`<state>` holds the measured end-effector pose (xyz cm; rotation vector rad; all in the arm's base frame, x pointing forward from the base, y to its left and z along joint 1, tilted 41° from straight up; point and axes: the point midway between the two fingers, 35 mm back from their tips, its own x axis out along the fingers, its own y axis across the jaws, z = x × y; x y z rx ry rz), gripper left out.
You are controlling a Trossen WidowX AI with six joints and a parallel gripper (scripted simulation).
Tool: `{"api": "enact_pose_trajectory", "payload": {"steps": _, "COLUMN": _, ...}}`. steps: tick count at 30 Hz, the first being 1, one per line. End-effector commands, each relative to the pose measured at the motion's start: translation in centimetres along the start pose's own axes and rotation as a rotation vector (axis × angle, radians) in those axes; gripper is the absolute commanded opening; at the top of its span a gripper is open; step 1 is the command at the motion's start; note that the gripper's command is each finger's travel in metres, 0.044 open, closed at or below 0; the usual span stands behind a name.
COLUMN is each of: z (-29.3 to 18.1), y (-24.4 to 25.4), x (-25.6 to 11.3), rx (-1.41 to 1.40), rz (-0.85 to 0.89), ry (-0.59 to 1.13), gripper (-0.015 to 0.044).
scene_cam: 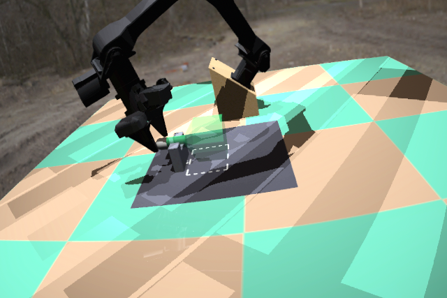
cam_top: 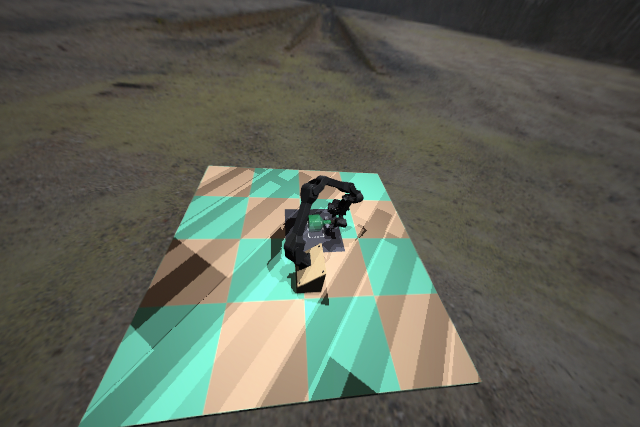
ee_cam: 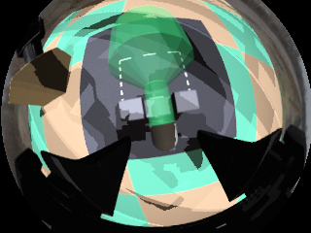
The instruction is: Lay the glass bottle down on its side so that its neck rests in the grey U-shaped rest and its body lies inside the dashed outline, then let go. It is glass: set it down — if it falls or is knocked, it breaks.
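Stands apart at the fingers of the gripper (cam_top: pixel 330 227) (scene_cam: pixel 160 143) (ee_cam: pixel 164 136), clamped on nothing, with one fingertip to either side of the dark neck end. Calls, by judgement, for a straight retreat along the bottle's long axis, away from the body, lest a finger clip the glass. Points from the claw back toward the arm's base: the glass bottle (cam_top: pixel 315 222) (scene_cam: pixel 206 130) (ee_cam: pixel 151 46), neck between the posts of the grey rest (scene_cam: pixel 177 158) (ee_cam: pixel 131 109), body over the dashed outline (scene_cam: pixel 207 172) (ee_cam: pixel 120 80). Looks green, see-through, broad-bodied and unbroken.
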<state>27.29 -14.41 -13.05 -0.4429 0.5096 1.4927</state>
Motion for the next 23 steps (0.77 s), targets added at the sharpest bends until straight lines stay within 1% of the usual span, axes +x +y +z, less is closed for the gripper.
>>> {"api": "enact_pose_trajectory", "payload": {"steps": 1, "z": 0.1, "y": 0.0, "x": -0.2, "rx": -0.002, "rz": 0.000, "ry": 0.005, "gripper": 0.0440}}
{"api": "enact_pose_trajectory", "payload": {"steps": 4, "z": 0.6, "y": -0.1, "x": -1.5, "rx": -0.022, "rz": 0.004, "ry": 0.064, "gripper": 0.0440}}
{"api": "enact_pose_trajectory", "payload": {"steps": 10, "z": 2.3, "y": 0.0, "x": -5.5, "rx": -0.072, "rz": 0.007, "ry": 0.251, "gripper": 0.0440}}
{"api": "enact_pose_trajectory", "payload": {"steps": 16, "z": 2.9, "y": -0.1, "x": -7.6, "rx": -0.074, "rz": 0.008, "ry": 0.258, "gripper": 0.0440}}
{"api": "enact_pose_trajectory", "payload": {"steps": 23, "z": 2.9, "y": -0.1, "x": -7.6, "rx": -0.074, "rz": 0.008, "ry": 0.258, "gripper": 0.0440}}
